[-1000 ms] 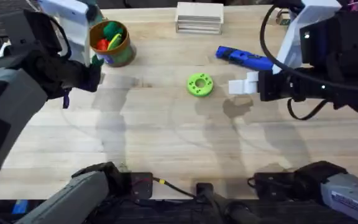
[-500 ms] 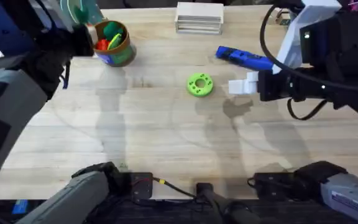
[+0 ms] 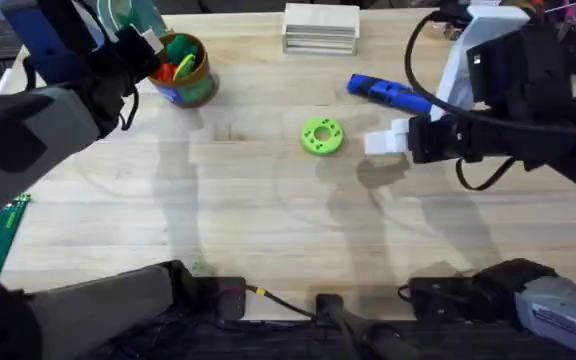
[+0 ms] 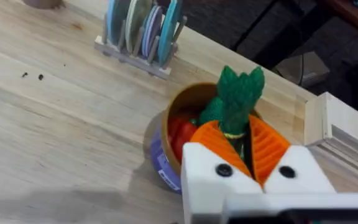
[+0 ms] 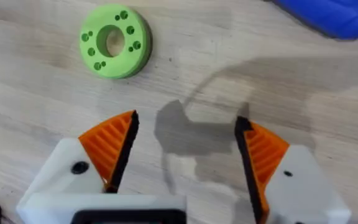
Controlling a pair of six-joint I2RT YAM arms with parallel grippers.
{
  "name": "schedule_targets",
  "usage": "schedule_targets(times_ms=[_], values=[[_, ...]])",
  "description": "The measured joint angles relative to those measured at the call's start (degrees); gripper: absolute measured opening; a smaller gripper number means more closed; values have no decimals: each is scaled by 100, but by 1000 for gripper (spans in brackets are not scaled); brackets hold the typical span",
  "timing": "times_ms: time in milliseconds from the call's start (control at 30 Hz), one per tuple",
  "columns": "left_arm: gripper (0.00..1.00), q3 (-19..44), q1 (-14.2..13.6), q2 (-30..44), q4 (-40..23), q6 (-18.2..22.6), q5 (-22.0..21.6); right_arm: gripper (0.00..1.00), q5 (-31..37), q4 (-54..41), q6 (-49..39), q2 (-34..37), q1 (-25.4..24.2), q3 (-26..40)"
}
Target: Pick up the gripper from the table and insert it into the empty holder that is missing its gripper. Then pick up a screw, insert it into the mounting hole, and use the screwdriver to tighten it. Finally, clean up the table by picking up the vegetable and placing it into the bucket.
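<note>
My left gripper point(image 4: 241, 140) hangs over the bucket point(image 4: 159, 160), orange pads nearly together on a leafy green toy, the vegetable point(image 4: 232, 133). Overhead, that gripper point(image 3: 150, 45) is at the rim of the bucket point(image 3: 196, 90). Another green toy point(image 4: 239, 92) and red pieces lie in the bucket. My right gripper point(image 5: 185, 152) stands open above bare table, an orange ribbed pad point(image 5: 112, 144) seated in each white holder point(image 5: 58, 174). Overhead it point(image 3: 386, 141) is right of the green disc. The blue screwdriver point(image 3: 393, 93) lies just beyond it.
A green round disc with holes point(image 3: 320, 135) lies mid-table, also close to my right fingers point(image 5: 115, 41). A pale wooden block point(image 3: 320, 27) sits at the far edge. A rack of thin discs point(image 4: 140, 31) stands beside the bucket.
My left gripper has risen from beside the bucket's near side to over its rim. The right gripper has edged slightly left and stays open.
</note>
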Motion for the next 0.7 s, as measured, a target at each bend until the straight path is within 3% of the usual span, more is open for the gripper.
schedule_targets(times_ms=[200, 267, 400, 433, 700], values=[[37, -1, 0, 42, 43, -229, 0, 992, 0, 1, 0, 73, 0, 0], [234, 0, 0, 42, 40, -259, 0, 992, 0, 2, 0, 77, 0, 0], [853, 0, 0, 42, 46, -294, 4, 991, 0, 2, 0, 77, 0, 0], [951, -2, 0, 42, 48, -327, 5, 992, 0, 1, 0, 77, 0, 0], [995, -1, 0, 30, 24, -192, 237, 991, 0, 0, 0, 77, 0, 0]])
